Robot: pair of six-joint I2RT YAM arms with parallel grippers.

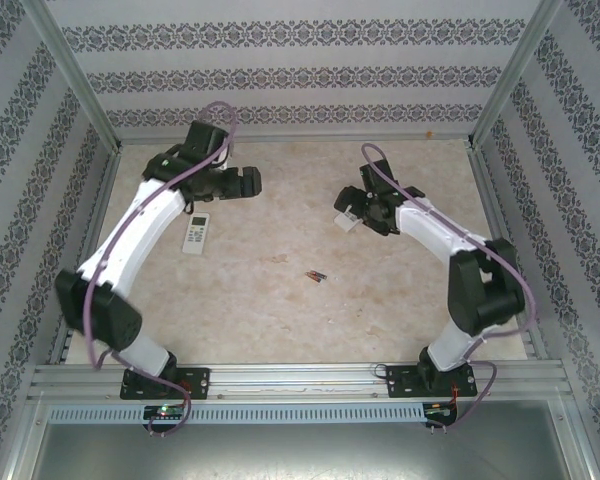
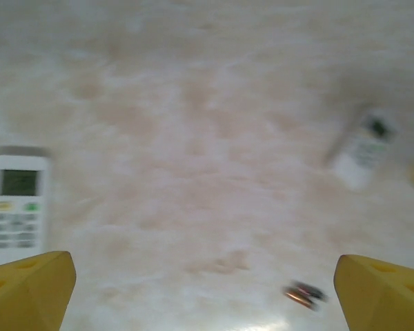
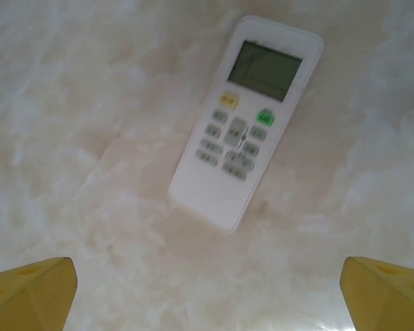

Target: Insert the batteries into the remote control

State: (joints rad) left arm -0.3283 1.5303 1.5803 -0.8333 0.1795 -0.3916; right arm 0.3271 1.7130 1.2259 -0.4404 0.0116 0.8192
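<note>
Marbled beige bench (image 1: pixel 280 320). Loose batteries (image 1: pixel 315 275) at centre of top view, well apart from left remote (image 1: pixel 196 232). Both left claw (image 2: pixel 205 296) and right claw (image 3: pixel 207 293) spread wide, empty. Under right claw, right remote (image 3: pixel 245 124) lies buttons-up: you'd likely flip it first, pinching long edges.

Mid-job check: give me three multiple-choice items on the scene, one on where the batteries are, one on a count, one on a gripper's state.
1. Where are the batteries? A. inside a remote B. in a gripper C. loose on the table
2. How many remote controls? A. one B. two C. three
3. The right gripper is: A. open, empty B. shut on a battery C. shut on a remote

Answers: C, they lie on tabletop; B, one remote by the left arm, a second remote below the right gripper; A, its yellow fingers stand wide apart.
</note>
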